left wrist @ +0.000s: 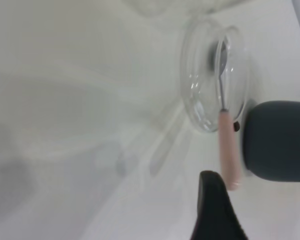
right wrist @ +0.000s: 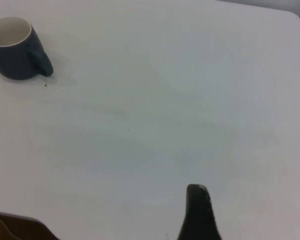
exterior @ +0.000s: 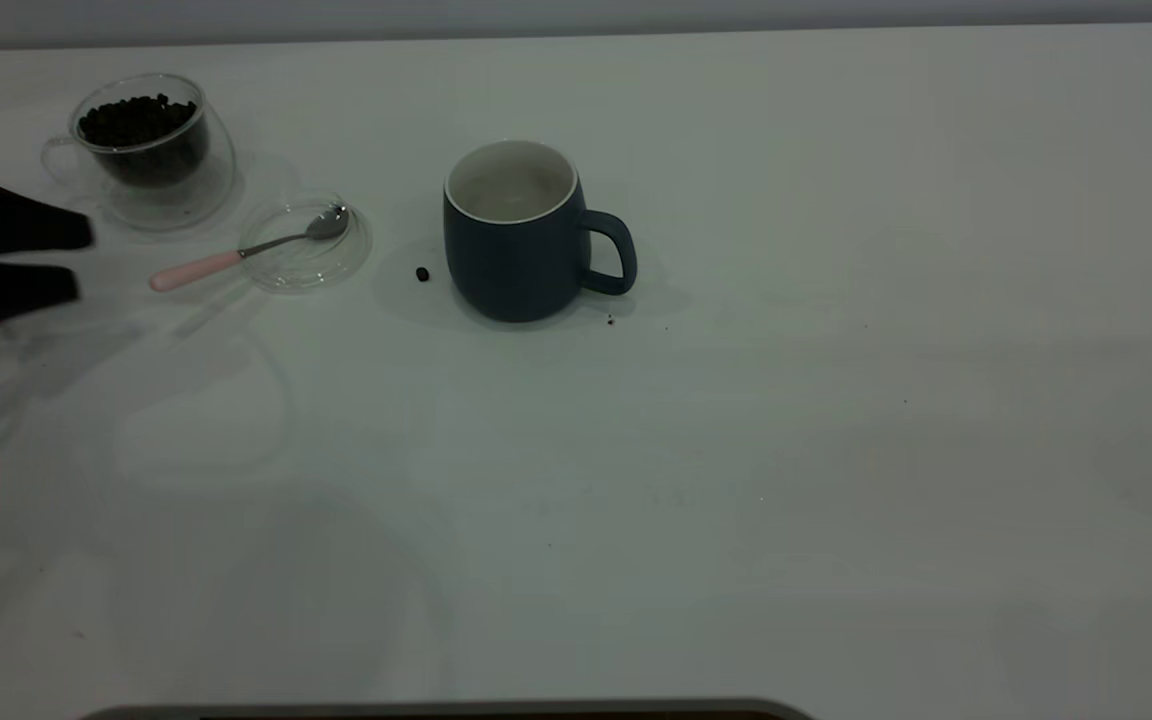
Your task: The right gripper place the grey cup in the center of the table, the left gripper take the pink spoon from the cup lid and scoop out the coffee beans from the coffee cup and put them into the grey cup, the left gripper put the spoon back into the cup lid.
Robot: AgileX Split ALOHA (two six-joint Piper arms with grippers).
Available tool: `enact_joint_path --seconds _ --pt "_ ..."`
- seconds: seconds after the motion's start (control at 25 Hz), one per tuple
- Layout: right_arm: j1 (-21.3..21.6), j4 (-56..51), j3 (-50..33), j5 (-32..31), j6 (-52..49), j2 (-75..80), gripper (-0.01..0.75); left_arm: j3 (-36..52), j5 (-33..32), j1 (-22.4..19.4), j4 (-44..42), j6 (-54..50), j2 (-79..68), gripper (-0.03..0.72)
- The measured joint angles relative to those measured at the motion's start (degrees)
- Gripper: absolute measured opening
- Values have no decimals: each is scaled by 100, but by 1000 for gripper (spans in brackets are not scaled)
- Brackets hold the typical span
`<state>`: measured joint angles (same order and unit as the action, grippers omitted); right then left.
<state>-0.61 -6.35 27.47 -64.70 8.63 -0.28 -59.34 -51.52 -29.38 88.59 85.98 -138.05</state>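
The grey cup (exterior: 526,240) stands upright near the table's (exterior: 836,450) middle, handle to the right, also seen in the right wrist view (right wrist: 15,47). The pink spoon (exterior: 236,255) lies with its metal bowl in the cup lid (exterior: 306,245) and its handle over the rim. Behind the lid, the glass coffee cup (exterior: 146,150) holds a heap of coffee beans (exterior: 141,120). My left gripper (exterior: 76,260) is at the left edge, open and empty, a short way from the spoon's handle (left wrist: 229,155). Of my right gripper only one finger (right wrist: 197,210) shows, over bare table, open.
A single loose bean (exterior: 422,274) lies just left of the grey cup, and tiny dark specks (exterior: 610,320) sit by its base. White tabletop stretches to the right and toward the front edge (exterior: 436,712).
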Motion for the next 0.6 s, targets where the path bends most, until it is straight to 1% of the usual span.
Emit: enact_joint_path --seconds 0.16,0.28,0.44,0.6 --pt "0 0 0 0 0 0 588 -10 -5 -77 -596 -427 556 522" --pt "0 0 0 0 0 0 588 -120 -60 -77 -1160 -1030 1142 522" --pt "0 0 0 0 0 0 588 -477 -343 -77 -2248 -2199 2251 522" --pt "0 0 0 0 0 0 588 -951 -645 -77 -3550 -3362 3617 522"
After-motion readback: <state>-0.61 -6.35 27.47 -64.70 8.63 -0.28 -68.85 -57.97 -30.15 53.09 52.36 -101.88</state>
